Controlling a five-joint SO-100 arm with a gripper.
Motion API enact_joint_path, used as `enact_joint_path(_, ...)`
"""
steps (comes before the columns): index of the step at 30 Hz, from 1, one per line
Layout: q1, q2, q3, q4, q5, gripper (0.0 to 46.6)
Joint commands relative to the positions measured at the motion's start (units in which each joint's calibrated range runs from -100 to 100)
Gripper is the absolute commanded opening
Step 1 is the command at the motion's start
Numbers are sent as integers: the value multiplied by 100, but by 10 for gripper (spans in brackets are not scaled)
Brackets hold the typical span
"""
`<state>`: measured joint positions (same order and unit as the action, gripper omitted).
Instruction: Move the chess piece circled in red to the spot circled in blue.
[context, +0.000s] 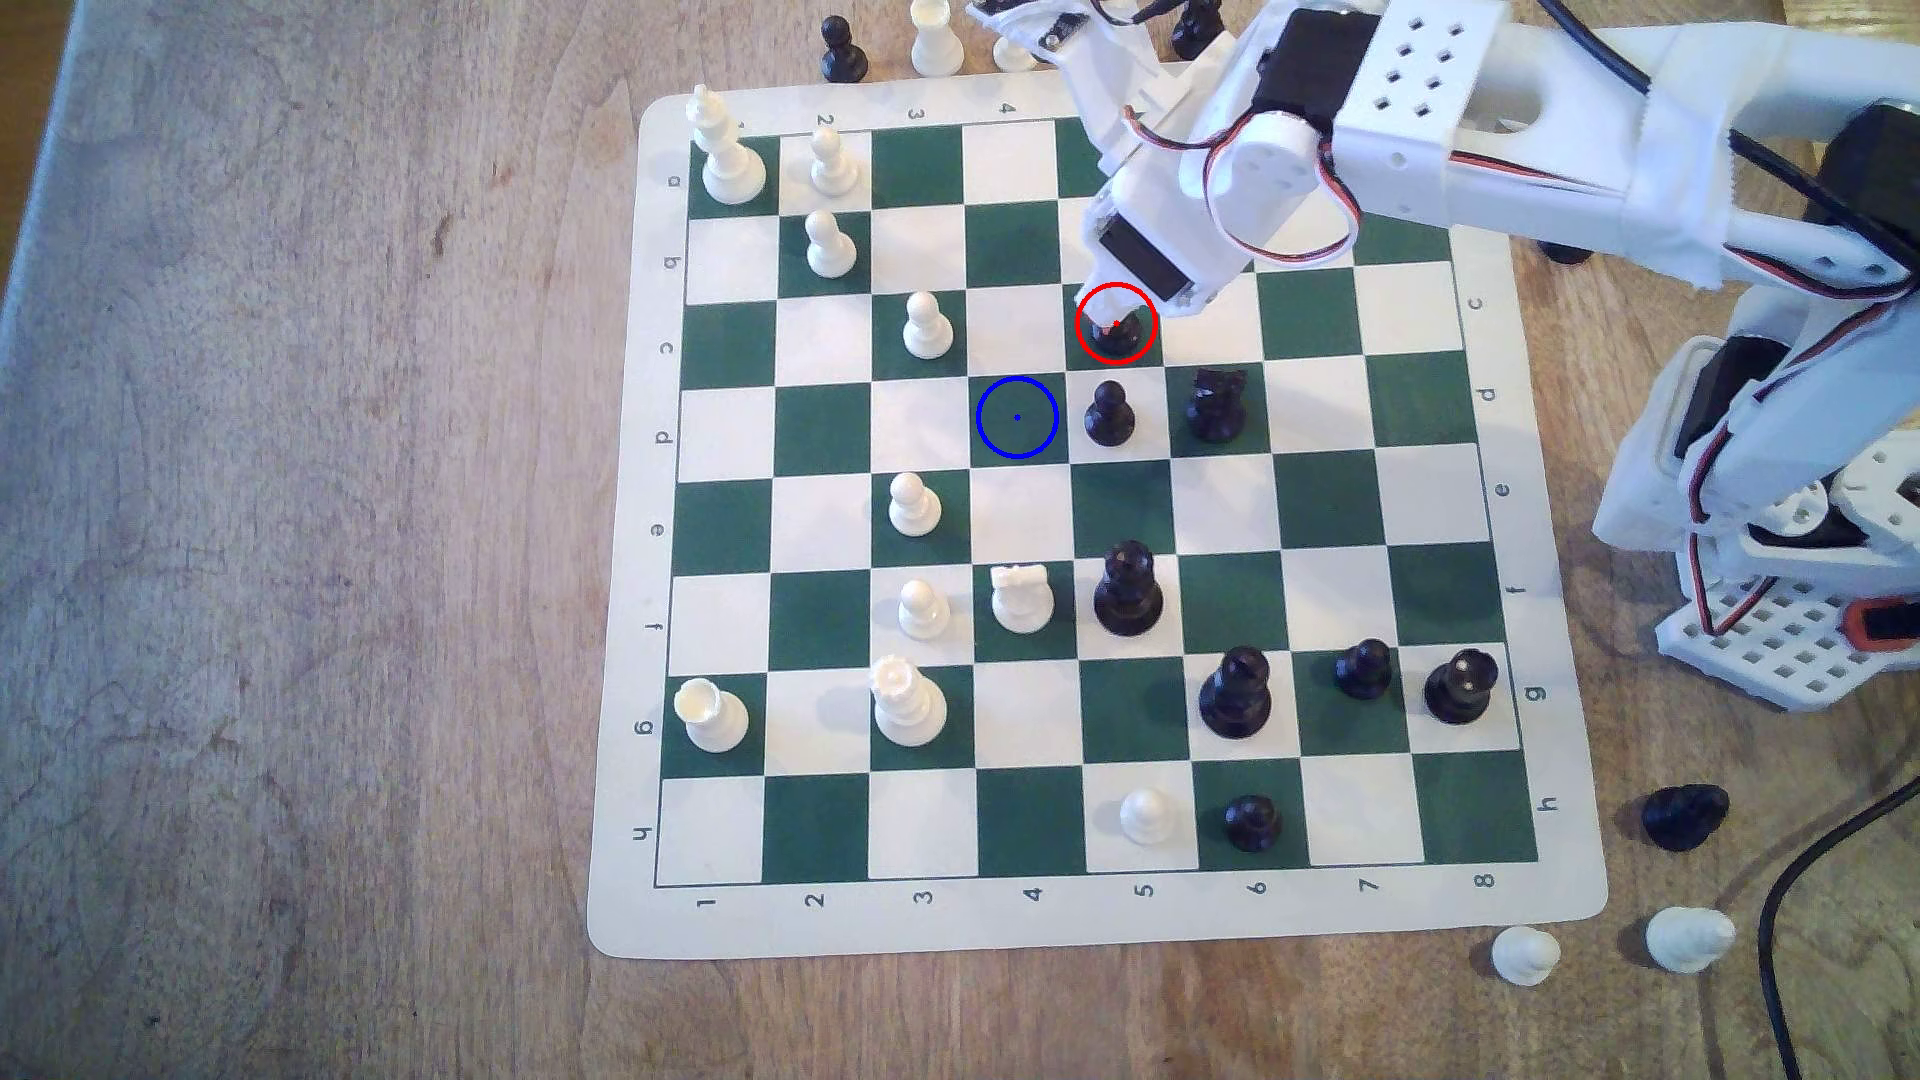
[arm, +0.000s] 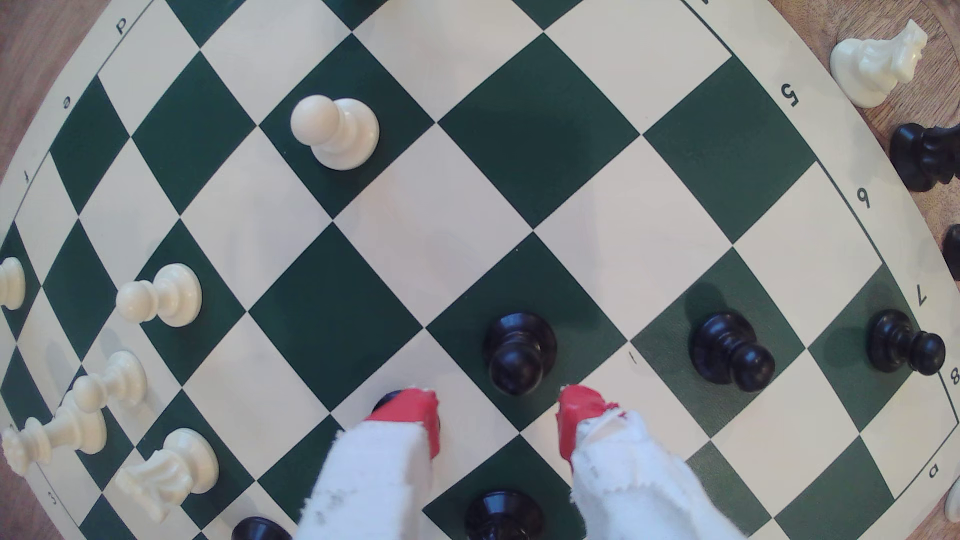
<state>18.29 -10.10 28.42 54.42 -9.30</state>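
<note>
We see the gripper (arm: 498, 415) spread above the black pawn (context: 1116, 330) at upper centre, straddling to grasp; blue-ringed square (context: 1017, 417) lies down-left

The blue-ringed square (context: 1017, 417) lies bare diagonally beside the open gripper (arm: 498, 423); a black pawn (context: 1109, 414) borders it.

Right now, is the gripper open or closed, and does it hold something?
Gripper: open, holding nothing; its red fingertips stand apart near the black pawn, not touching it.
</note>
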Motion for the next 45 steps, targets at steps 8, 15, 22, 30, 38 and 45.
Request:
enact_joint_path(8,-18,483,-657,-151,59,134)
enact_joint_path(15,-3,636,-685,-348,68,134)
enact_joint_path(22,-10,780,-694,-479,88,131)
enact_joint_path(30,-34,882,-685,-528,103,116)
enact_joint_path(38,-65,959,-694,-553,107,94)
enact_joint_path(45,-104,916,-703,-561,107,63)
